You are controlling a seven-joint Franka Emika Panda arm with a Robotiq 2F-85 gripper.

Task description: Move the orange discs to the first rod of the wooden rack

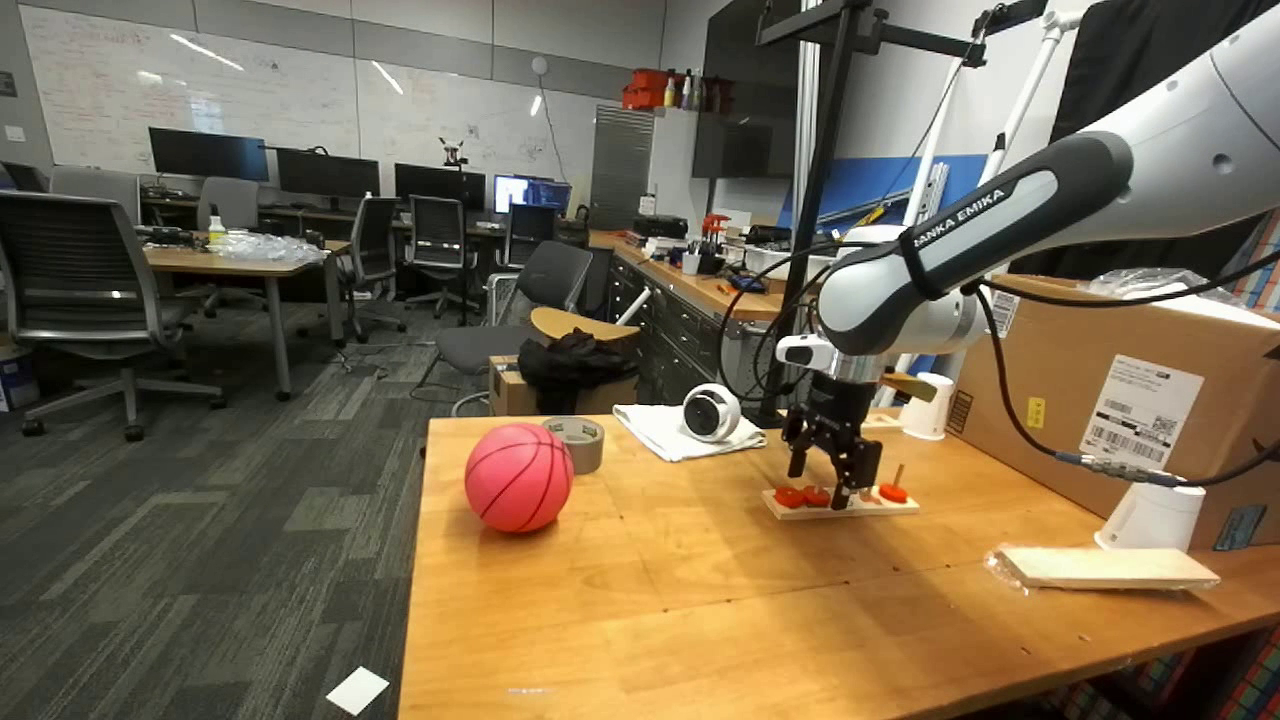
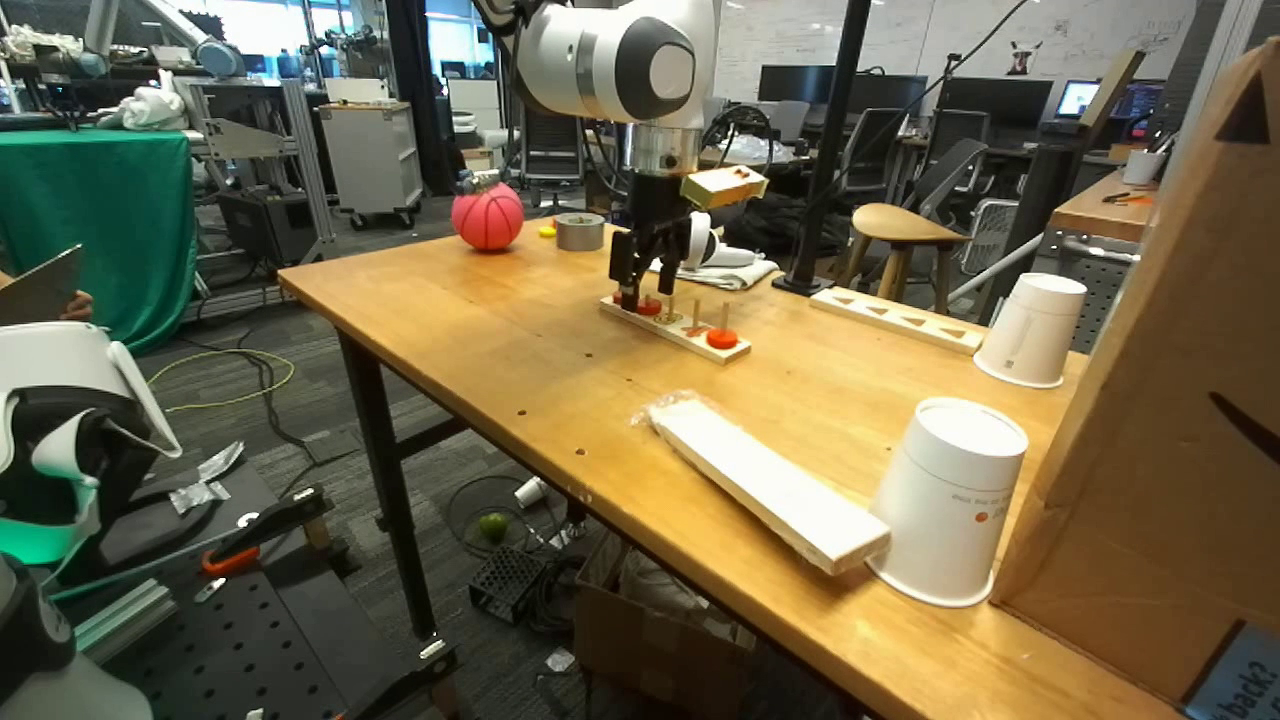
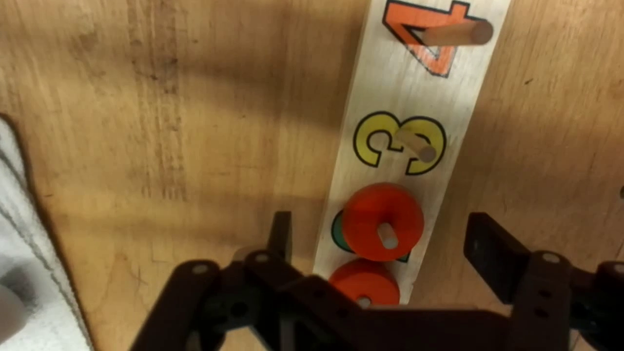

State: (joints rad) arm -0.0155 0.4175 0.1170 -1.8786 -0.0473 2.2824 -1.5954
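Wrist view: the tool (image 3: 381,229) is unclenched, its fingers (image 3: 281,234) spread wide, one on each side of the rack (image 3: 404,92). In both exterior views the arm (image 2: 555,65) reaches in high and bends over, the tool hanging nearly straight down, low over one end of the rack. Three discs show, all on the rack: a disc (image 3: 366,282) on the end peg beneath the tool, a second disc (image 3: 380,207) on the next peg, between the fingers and apart from both, and a third disc (image 2: 721,339) on the peg at the opposite end. Five pegs count up across the views; the pegs (image 3: 458,33) at 3 and 4 stand bare. The worktop (image 1: 620,600) also carries one ball (image 1: 519,477), one tape roll (image 1: 585,443), one cloth (image 1: 660,432) with a white device (image 1: 710,412) on it, one slotted board (image 2: 895,318), one wrapped plank (image 2: 770,480), one box (image 1: 1050,360) and two upside-down cups (image 2: 950,500). The rack lies well in from the worktop's edges. Bare wood runs from it to the ball and to the plank; the cloth lies nearer, behind it. In the wrist view wood shows along both long sides of the rack, the cloth keeping to the lower left.
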